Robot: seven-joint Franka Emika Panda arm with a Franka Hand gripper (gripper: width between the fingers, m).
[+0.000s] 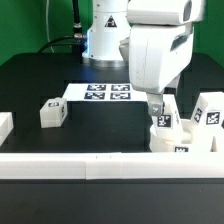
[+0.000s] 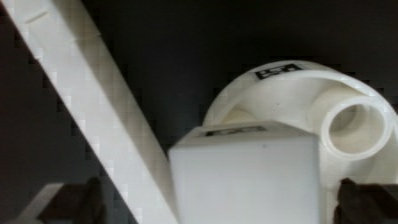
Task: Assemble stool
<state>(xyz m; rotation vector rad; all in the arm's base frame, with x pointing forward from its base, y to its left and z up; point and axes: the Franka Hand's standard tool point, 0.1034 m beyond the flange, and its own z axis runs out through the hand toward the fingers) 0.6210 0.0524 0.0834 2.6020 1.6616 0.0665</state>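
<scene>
Black tabletop [image 1: 100, 130], white round tagged seat [image 2: 267, 100], blocky tagged leg [image 1: 52, 113]

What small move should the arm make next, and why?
Probably close the pincer on the white blocky plastic leg. In the wrist view its jaws stand wide open with that leg between them, not yet gripped.

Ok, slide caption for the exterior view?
Open gripper hangs over clustered stool parts at the exterior view's right; one loose leg lies apart toward its left, near the marker board.
</scene>
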